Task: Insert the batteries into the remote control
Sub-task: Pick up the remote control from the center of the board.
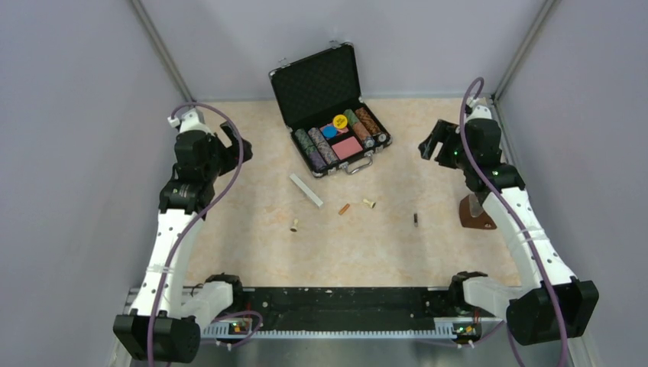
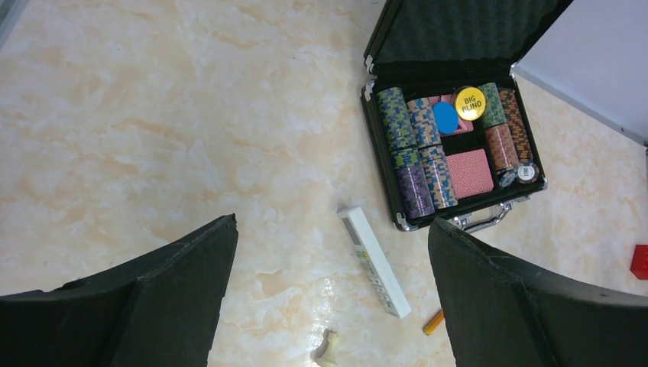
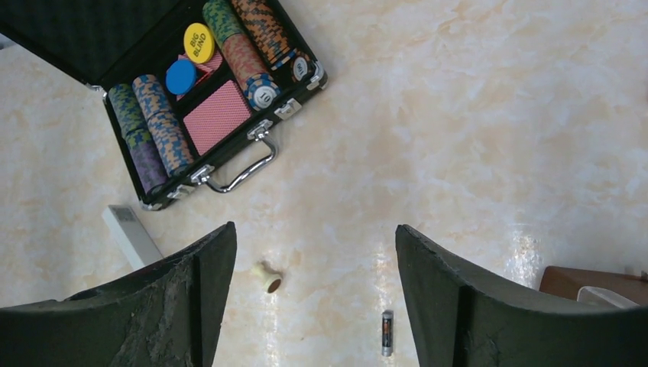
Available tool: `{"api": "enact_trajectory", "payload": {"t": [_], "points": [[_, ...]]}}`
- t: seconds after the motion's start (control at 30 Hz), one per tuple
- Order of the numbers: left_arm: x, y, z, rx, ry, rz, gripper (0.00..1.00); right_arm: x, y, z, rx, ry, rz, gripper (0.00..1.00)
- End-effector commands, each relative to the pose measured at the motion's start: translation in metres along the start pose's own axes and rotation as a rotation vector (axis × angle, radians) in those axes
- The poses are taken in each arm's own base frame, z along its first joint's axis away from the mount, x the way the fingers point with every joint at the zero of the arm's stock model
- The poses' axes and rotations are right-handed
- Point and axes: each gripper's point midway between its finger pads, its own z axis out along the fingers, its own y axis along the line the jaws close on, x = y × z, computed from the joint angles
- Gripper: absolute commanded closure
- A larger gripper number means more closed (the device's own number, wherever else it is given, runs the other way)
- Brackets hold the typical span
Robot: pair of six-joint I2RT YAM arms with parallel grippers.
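Note:
The white remote control (image 1: 306, 189) lies on its long edge near the table's middle, button face sideways; it also shows in the left wrist view (image 2: 374, 261) and partly in the right wrist view (image 3: 131, 236). The copper-orange battery (image 1: 344, 209) lies just right of it, also in the left wrist view (image 2: 433, 322). The blackish battery (image 1: 416, 220) lies farther right, also in the right wrist view (image 3: 387, 332). My left gripper (image 1: 231, 145) is open and empty, raised at the far left. My right gripper (image 1: 432, 144) is open and empty, raised at the far right.
An open black chip case (image 1: 330, 115) with chips and cards stands at the back middle. Two cream pawn-shaped pegs lie near the batteries, one (image 1: 369, 203) and another (image 1: 294, 225). A brown stand (image 1: 475, 213) sits at the right. Grey walls enclose the table.

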Motion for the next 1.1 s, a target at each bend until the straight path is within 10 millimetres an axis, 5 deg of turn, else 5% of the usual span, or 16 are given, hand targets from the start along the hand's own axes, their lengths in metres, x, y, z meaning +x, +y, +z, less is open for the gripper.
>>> {"api": "enact_trajectory", "payload": {"t": [0.0, 0.37, 0.53, 0.83, 1.07], "points": [[-0.001, -0.005, -0.006, 0.022, -0.018, -0.082, 0.01, -0.01, 0.016, -0.007, -0.086, -0.029, 0.013, 0.25], [0.107, -0.062, 0.027, 0.2, 0.35, -0.224, 0.07, 0.053, 0.059, 0.004, -0.222, 0.141, 0.053, 0.31], [0.139, -0.058, 0.044, 0.091, 0.468, -0.207, 0.14, 0.086, 0.105, 0.01, -0.286, 0.186, -0.062, 0.32], [0.124, -0.01, 0.029, -0.155, 0.348, -0.22, 0.17, 0.165, 0.216, 0.037, -0.424, 0.238, -0.441, 0.32], [0.098, 0.026, 0.0, -0.298, 0.18, -0.239, 0.17, 0.202, 0.245, 0.084, -0.385, 0.259, -0.537, 0.24]]}}
